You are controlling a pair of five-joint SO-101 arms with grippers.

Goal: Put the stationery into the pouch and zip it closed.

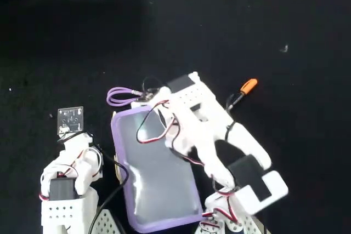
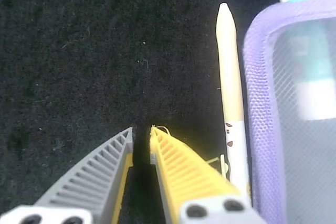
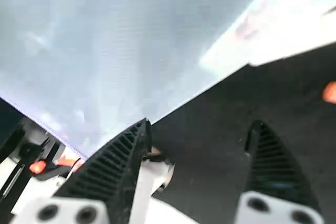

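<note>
The purple-edged clear pouch [image 1: 156, 173] lies flat between the two arms, its strap loop [image 1: 122, 96] at the far end. In the left wrist view a white and teal stick [image 2: 311, 56] shows under the pouch [image 2: 262, 103], and a cream pencil [image 2: 231, 77] lies on the cloth along its edge. My left gripper [image 2: 142, 129] is slightly open and empty, just beside that pencil. My right gripper [image 3: 200, 125] is open and hovers over the pouch's clear face [image 3: 131, 40] at its strap end [image 1: 153, 102]. An orange-capped marker [image 1: 244, 90] lies to the right of the right arm.
The black cloth table [image 1: 263, 31] stretches bare at the back and on both sides. The left arm [image 1: 68, 184] sits low at the front left, with a small grey board [image 1: 70, 120] above it. Red and white cables [image 1: 159, 132] hang over the pouch.
</note>
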